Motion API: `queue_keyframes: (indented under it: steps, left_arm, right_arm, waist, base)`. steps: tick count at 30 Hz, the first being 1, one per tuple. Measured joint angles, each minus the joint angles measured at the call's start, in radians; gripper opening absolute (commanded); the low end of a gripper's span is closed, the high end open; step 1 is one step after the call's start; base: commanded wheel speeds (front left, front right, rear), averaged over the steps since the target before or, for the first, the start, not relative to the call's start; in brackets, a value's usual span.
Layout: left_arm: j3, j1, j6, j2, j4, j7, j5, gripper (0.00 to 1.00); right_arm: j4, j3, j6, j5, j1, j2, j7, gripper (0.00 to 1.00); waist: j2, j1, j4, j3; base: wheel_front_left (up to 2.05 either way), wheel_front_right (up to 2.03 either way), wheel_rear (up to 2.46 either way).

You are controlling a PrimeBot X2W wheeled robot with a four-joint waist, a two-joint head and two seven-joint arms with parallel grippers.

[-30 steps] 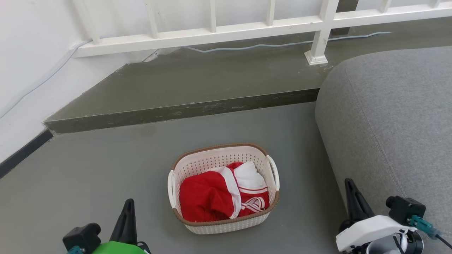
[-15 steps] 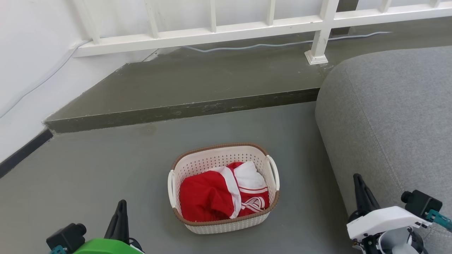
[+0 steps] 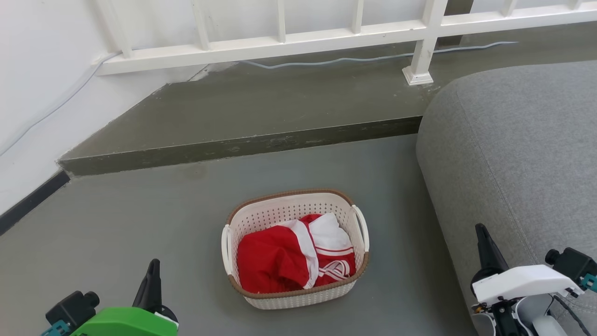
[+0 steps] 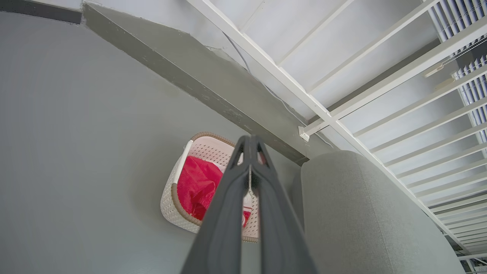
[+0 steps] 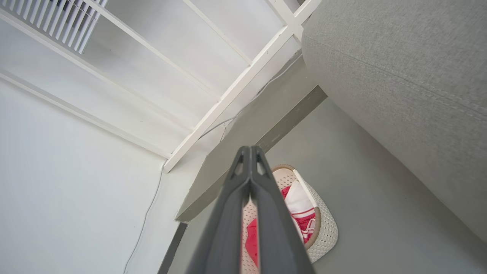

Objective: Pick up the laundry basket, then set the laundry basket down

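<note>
The laundry basket (image 3: pixel 285 193) stands upright on the grey floor (image 3: pixel 116 233), near the grey sofa (image 3: pixel 513 154) on its right, with a red-and-white garment (image 3: pixel 280 256) inside. Its loop handles face left and right. In the head view it spans wider across than deep, its right end turned slightly farther away. The left claw (image 3: pixel 152 267) and right claw (image 3: pixel 480 232) flank it without touching, each with its fingers pressed together.

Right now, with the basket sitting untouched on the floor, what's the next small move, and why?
Probably keep moving both grippers outward. The left gripper and right gripper are shut and stand apart from the laundry basket, which sits on the floor with its loop handles free.
</note>
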Motion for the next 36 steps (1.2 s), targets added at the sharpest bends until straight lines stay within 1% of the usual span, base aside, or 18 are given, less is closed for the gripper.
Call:
queue_keyframes:
  steps: [8,9,12,18,20,24,28,34,35,36]
  left_arm:
    - [0.020,-0.015,-0.016,0.002,0.011,0.022,-0.094,0.00]
    - [0.022,-0.017,-0.019,0.002,0.013,0.023,-0.104,0.00]
    - [0.030,-0.027,-0.020,0.003,0.018,0.032,-0.145,0.00]
    - [0.043,-0.039,-0.029,0.004,0.031,0.049,-0.214,0.00]
    - [0.049,-0.042,-0.036,0.005,0.034,0.056,-0.235,0.00]
    - [0.058,-0.049,-0.038,0.006,0.038,0.058,-0.274,0.00]
    - [0.066,-0.055,-0.052,0.006,0.044,0.067,-0.324,0.00]
    - [0.081,-0.070,-0.064,0.006,0.056,0.086,-0.394,0.00]
    - [0.087,-0.074,-0.072,0.007,0.059,0.093,-0.413,0.00]
    - [0.087,-0.074,-0.072,0.007,0.059,0.093,-0.413,0.00]
  right_arm:
    - [0.008,-0.023,0.017,0.105,-0.020,-0.002,0.018,0.00]
    - [0.009,-0.026,0.023,0.119,-0.021,-0.002,0.025,0.00]
    - [0.013,-0.033,0.024,0.158,-0.023,-0.002,0.027,0.00]
    - [0.021,-0.049,0.044,0.237,-0.040,-0.003,0.047,0.00]
    - [0.023,-0.056,0.044,0.265,-0.043,-0.003,0.053,0.00]
    - [0.027,-0.064,0.054,0.303,-0.046,-0.004,0.060,0.00]
    - [0.031,-0.074,0.059,0.355,-0.058,-0.004,0.069,0.00]
    - [0.039,-0.092,0.076,0.436,-0.066,-0.005,0.086,0.00]
    - [0.042,-0.096,0.079,0.460,-0.071,-0.005,0.088,0.00]
    - [0.042,-0.096,0.079,0.460,-0.071,-0.005,0.088,0.00]
  waist:
    - [0.0000,0.0000,0.000,0.000]
    - [0.0000,0.0000,0.000,0.000]
    - [0.0000,0.0000,0.000,0.000]
    - [0.0000,0.0000,0.000,0.001]
    - [0.0000,0.0000,0.000,0.001]
    - [0.0000,0.0000,0.000,0.001]
    - [0.0000,0.0000,0.000,0.001]
    - [0.0000,0.0000,0.000,0.001]
    - [0.0000,0.0000,0.000,0.001]
    - [0.0000,0.0000,0.000,0.001]
  base:
    - [0.00,0.00,0.00]
    - [0.00,0.00,0.00]
    - [0.00,0.00,0.00]
    - [0.00,0.00,0.00]
    - [0.00,0.00,0.00]
    - [0.00,0.00,0.00]
    - [0.00,0.00,0.00]
    - [0.00,0.00,0.00]
    - [0.00,0.00,0.00]
    - [0.00,0.00,0.00]
